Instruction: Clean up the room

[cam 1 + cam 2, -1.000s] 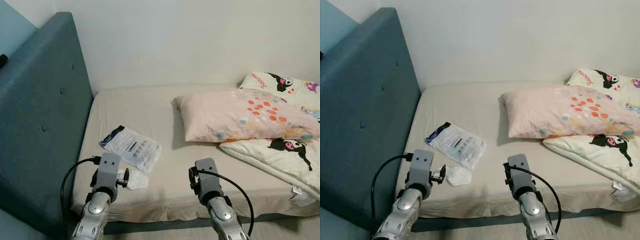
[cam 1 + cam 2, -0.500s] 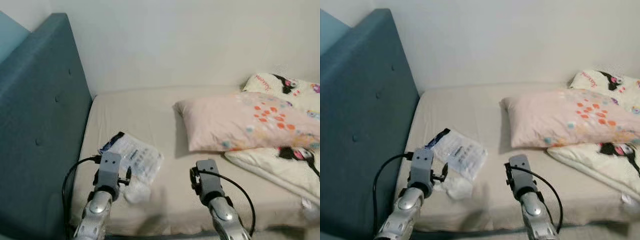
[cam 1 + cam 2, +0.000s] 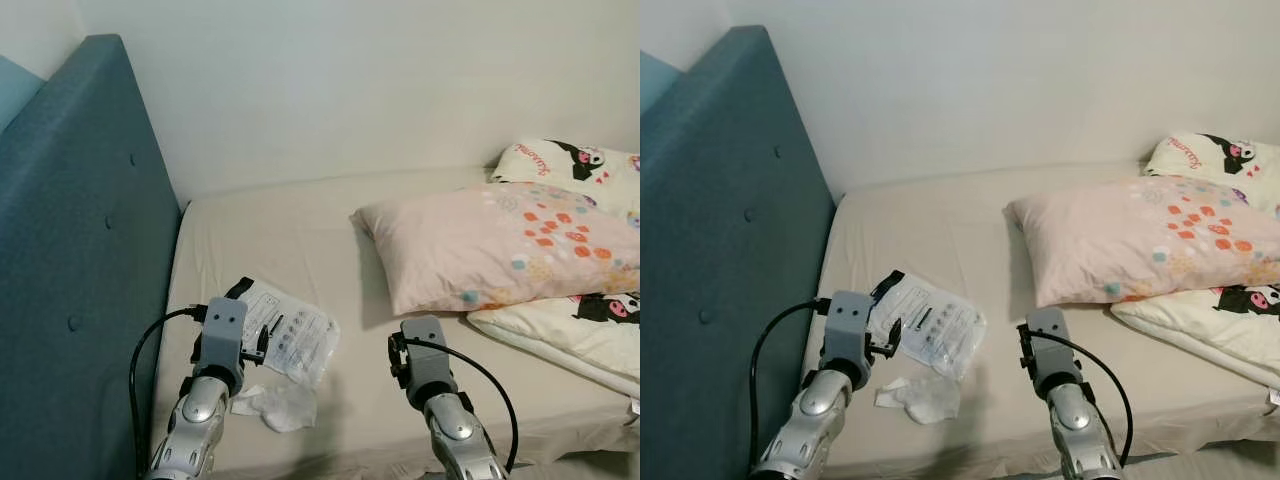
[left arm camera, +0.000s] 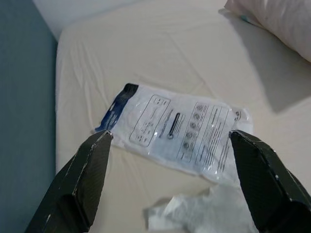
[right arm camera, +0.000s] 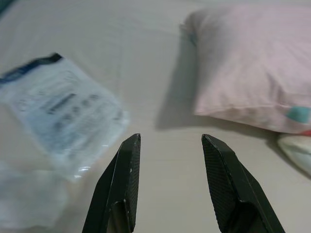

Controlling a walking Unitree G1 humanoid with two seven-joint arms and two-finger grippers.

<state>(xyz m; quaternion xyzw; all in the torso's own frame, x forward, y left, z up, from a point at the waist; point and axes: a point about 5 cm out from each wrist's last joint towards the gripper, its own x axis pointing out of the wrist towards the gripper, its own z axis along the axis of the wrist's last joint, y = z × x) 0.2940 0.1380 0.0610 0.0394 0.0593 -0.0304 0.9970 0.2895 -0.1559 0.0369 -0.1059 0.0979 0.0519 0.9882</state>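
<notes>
A white plastic packet (image 4: 170,126) with a blue end lies flat on the beige bed sheet (image 3: 280,230), near the headboard side. A crumpled white tissue (image 3: 280,405) lies just in front of it, closer to the bed's front edge. My left gripper (image 4: 171,135) hovers above the packet and tissue, open wide, holding nothing. My right gripper (image 5: 171,139) is open too and hangs over bare sheet between the packet (image 5: 58,111) and the pink pillow (image 5: 252,77).
A teal padded headboard (image 3: 70,250) stands along the left. The pink pillow (image 3: 490,240) and a cartoon-print quilt (image 3: 570,320) take up the bed's right side. A white wall runs behind the bed.
The whole view has shifted and the bed looks nearer, so the camera has moved. The packet, tissue and pillow lie where they were. Both arms have moved too.
</notes>
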